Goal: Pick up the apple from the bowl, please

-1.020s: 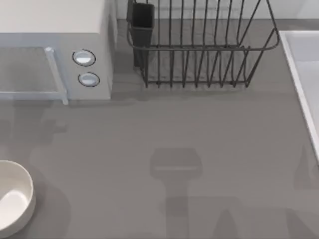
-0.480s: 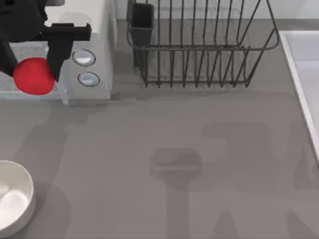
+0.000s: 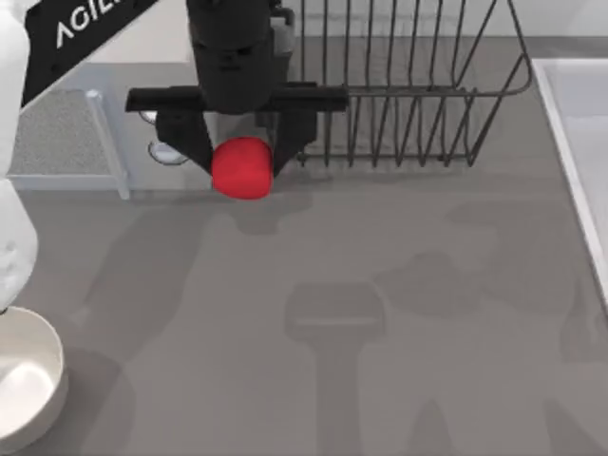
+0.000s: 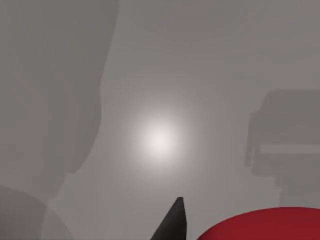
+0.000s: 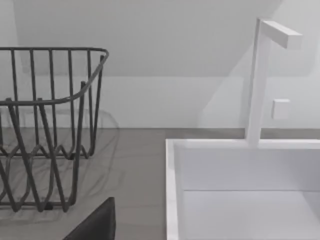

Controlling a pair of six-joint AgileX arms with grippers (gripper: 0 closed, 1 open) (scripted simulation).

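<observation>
The left gripper (image 3: 242, 161) is clamping the apple (image 3: 241, 168) beside the wire dish rack (image 3: 399, 90), partly hiding the microwave (image 3: 95, 57) behind.

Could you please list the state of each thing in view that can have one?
Apple: held off the table in the left gripper.
Left gripper: jaws shut on the apple.
Bowl: upright at the table's left edge, nothing seen inside.
Microwave: door shut.
Dish rack: upright.
Sink: looks dry.
</observation>
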